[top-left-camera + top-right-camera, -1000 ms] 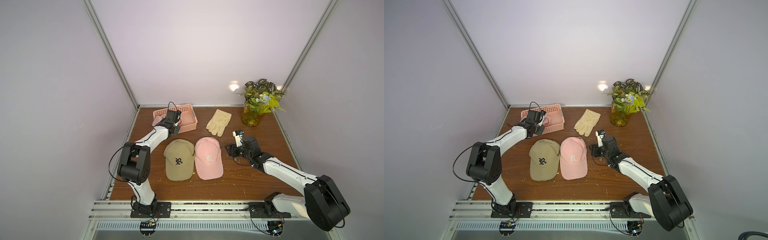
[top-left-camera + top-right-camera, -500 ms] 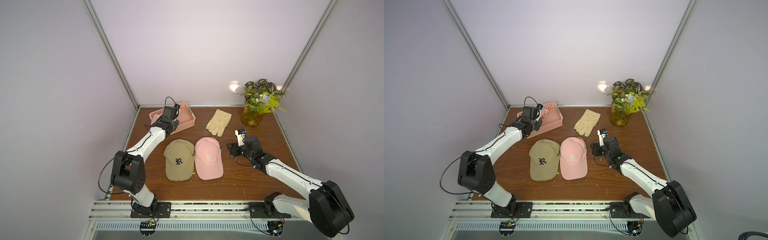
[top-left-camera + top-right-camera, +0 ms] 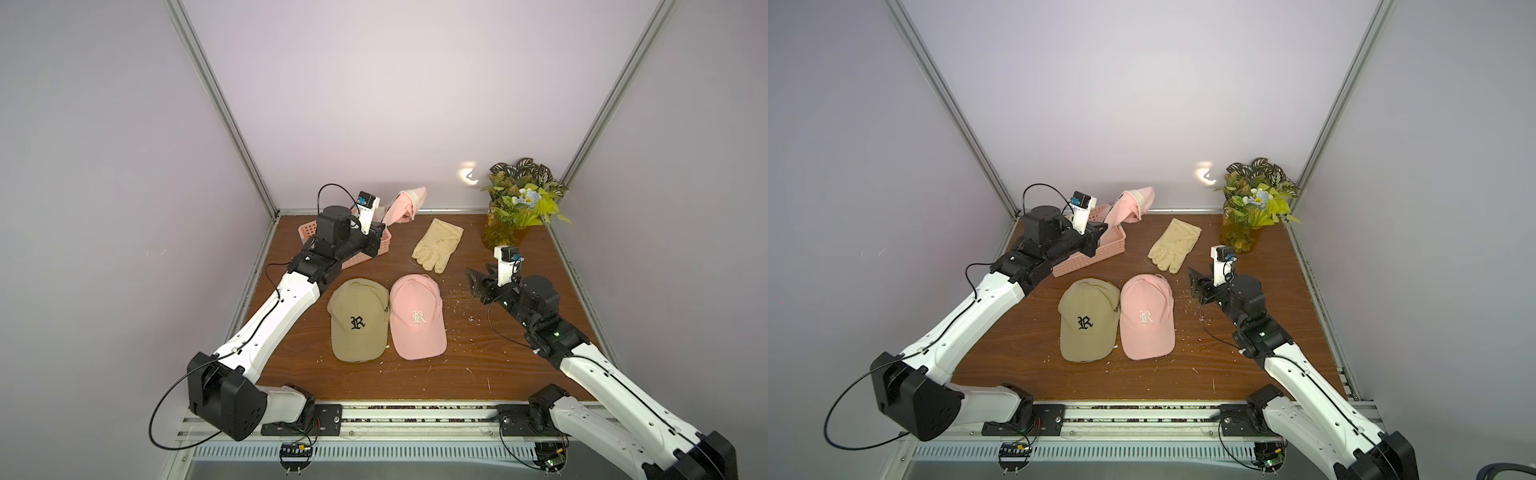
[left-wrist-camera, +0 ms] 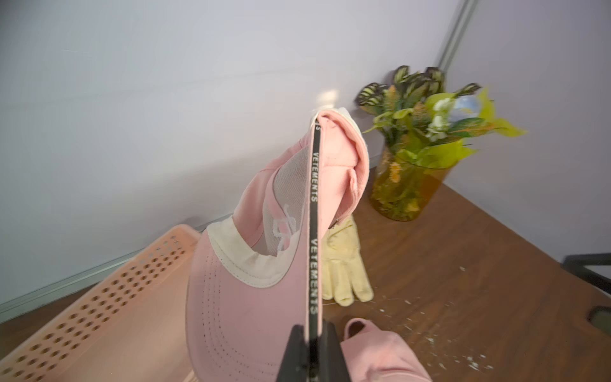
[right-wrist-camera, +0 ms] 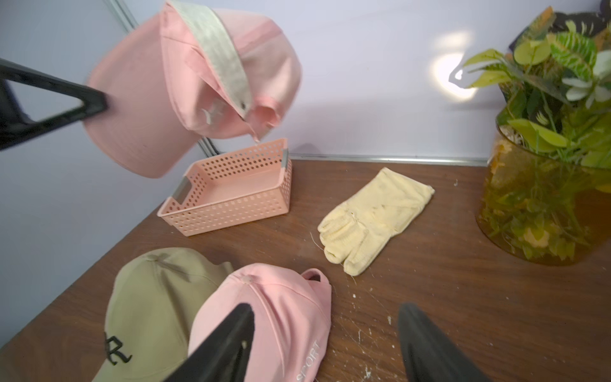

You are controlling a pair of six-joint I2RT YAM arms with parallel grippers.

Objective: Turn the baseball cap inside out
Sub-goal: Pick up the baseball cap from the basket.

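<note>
Where your left gripper (image 4: 310,330) clenches on a cap edge lined with black tape, you hold item one: pink baseball cap (image 4: 251,297), aloft over the pink perforated basket (image 5: 231,185) at the table's far left. Visible on it: cream sweatband, mesh lining, VETEMENTS lettering on the tape, row-stitched brim, crumpled crown. Your right gripper (image 5: 325,317), jaws spread and empty, hovers beside a second pink cap (image 3: 417,320), which touches a tan cap (image 3: 357,320). Also listed: cream glove (image 3: 438,245), amber vase of foliage (image 3: 503,237).
</note>
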